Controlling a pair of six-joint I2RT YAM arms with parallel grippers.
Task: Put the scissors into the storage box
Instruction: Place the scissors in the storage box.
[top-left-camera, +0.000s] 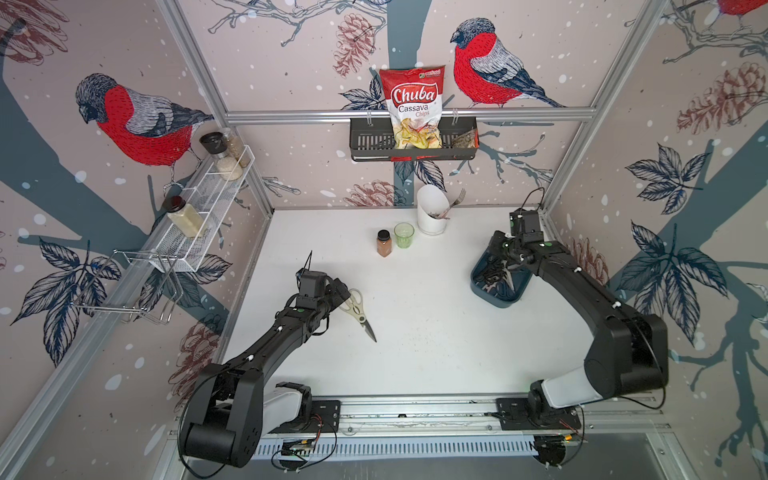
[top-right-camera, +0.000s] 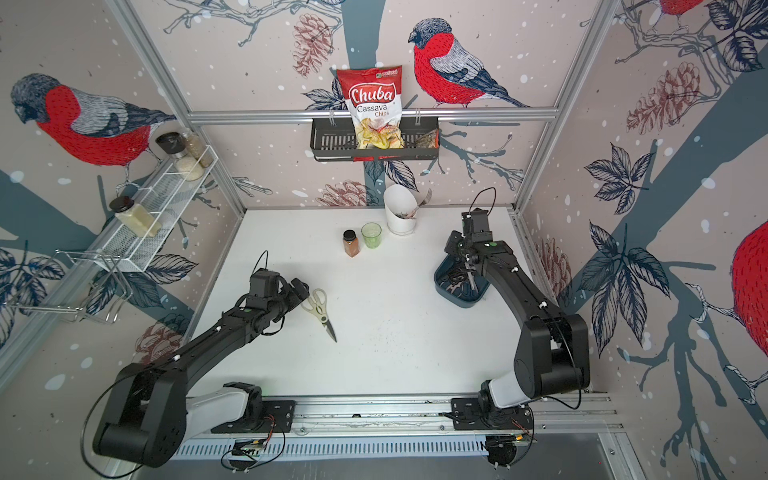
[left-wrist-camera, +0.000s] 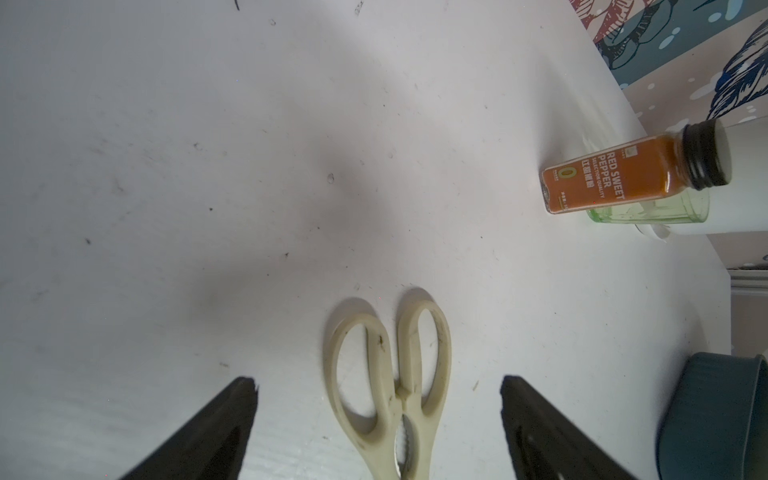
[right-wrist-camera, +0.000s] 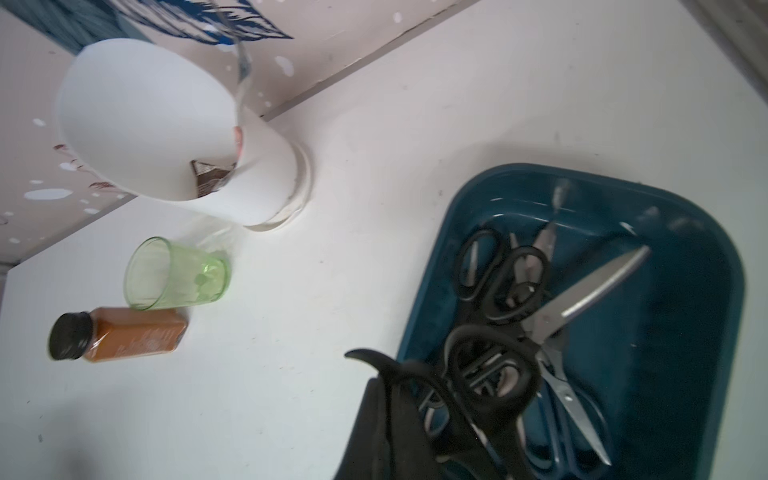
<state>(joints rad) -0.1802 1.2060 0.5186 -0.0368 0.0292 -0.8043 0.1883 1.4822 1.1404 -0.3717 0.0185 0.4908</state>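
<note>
Cream-handled steel kitchen shears (left-wrist-camera: 405, 399) lie on the white tabletop (left-wrist-camera: 166, 166) between the fingers of the released left pincer (left-wrist-camera: 378, 380); black-handled scissors (right-wrist-camera: 505, 282) lie in the dark teal plastic storage box (right-wrist-camera: 681, 340) under the clenched right pincer (right-wrist-camera: 390, 411).

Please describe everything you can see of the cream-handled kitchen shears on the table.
The cream-handled kitchen shears lie flat on the white table, steel blades closed, tip toward the robot's bases. Two oval plastic-looking loops, scuffed, with a toothed notch between. The left gripper hovers at the handles, jaws open on either side, not touching.
</note>
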